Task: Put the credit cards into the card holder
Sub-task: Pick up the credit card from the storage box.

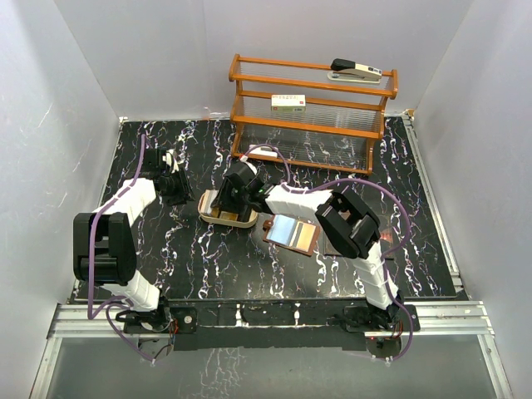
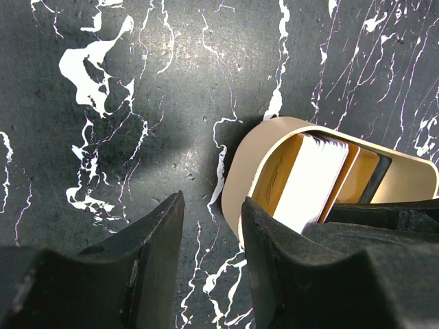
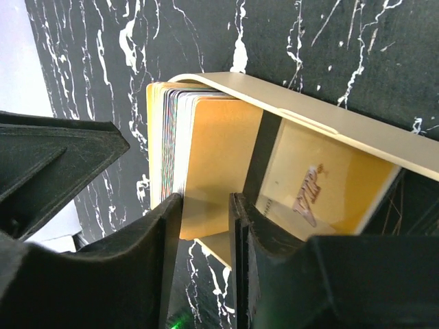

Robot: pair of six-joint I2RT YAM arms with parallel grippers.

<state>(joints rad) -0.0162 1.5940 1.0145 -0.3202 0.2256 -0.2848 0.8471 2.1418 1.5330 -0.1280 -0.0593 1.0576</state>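
Right fingers [image 3: 164,274]: stood close together over the tan tray [image 3: 309,113], with the lower edge of a gold card in the narrow gap between them; I could not tell whether they were clenched on it or only straddling it.
Left fingers [image 2: 154,260]: released, with bare table showing between them and nothing held, just beside the tray's rounded end.
Credit cards [image 3: 219,151]: stood on edge as a stack inside the tray, gold-orange faces with pale edges and one dark card among them.
Card holder [image 1: 291,234]: lay open flat on the table [image 1: 191,266], glossy bluish inner pocket facing up, near the tray on its right and apart from it, beside the right arm.
Wooden rack [image 1: 307,83]: stood at the far edge of the table.
Stapler [image 1: 356,71]: lay on the rack's top level.
White box [image 1: 288,102]: sat on the rack's middle level.
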